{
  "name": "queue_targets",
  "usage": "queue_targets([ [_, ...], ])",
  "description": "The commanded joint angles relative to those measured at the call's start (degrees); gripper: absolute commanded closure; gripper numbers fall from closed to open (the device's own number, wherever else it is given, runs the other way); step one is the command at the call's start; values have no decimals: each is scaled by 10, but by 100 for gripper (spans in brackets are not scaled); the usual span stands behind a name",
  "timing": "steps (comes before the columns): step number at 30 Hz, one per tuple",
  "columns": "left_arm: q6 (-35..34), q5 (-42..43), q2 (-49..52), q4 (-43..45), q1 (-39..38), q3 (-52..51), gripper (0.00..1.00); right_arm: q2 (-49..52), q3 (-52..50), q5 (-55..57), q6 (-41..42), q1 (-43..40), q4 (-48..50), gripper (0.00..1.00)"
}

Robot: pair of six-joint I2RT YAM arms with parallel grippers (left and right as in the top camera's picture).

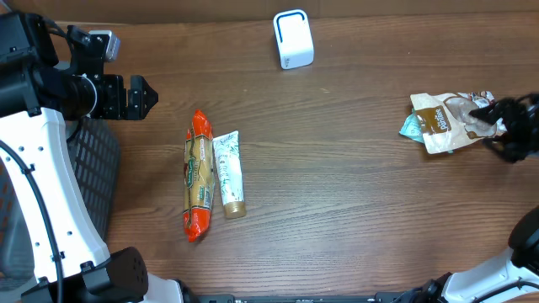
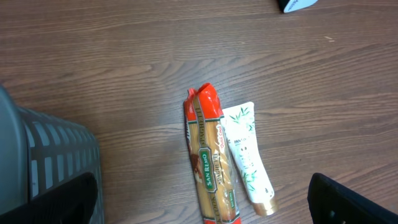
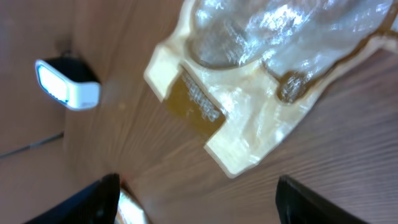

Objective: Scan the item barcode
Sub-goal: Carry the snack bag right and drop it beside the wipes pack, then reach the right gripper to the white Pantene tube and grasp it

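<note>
A crinkly white and brown snack packet lies on the wooden table at the far right. My right gripper stands open at its right end. In the right wrist view the packet lies flat just beyond the gripper, with nothing between the black fingers. The white barcode scanner stands at the back centre, and the right wrist view also shows the scanner. My left gripper hangs open at the upper left, holding nothing.
A red and yellow spaghetti pack and a white tube with a gold cap lie side by side left of centre, below the left gripper. A grey mesh basket sits at the left edge.
</note>
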Motion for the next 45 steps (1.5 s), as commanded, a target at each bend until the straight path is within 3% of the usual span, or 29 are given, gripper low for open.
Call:
queue_targets([
  [1, 13, 6, 1, 1, -1, 3, 0, -9, 101, 41, -15, 10, -63, 20],
  [5, 13, 7, 1, 1, -1, 3, 1, -9, 168, 41, -52, 53, -133, 21],
  [11, 13, 6, 1, 1, -1, 3, 0, -9, 148, 31, -101, 200, -115, 18],
  [20, 13, 7, 1, 1, -1, 3, 0, -2, 30, 31, -90, 479, 61, 10],
  [27, 13, 6, 1, 1, -1, 3, 0, 46, -37, 30, 14, 636, 231, 8],
  [37, 13, 6, 1, 1, -1, 3, 1, 141, -38, 31, 93, 748, 372, 8],
  [45, 13, 7, 1, 1, -1, 3, 0, 187, -38, 31, 113, 768, 396, 8],
])
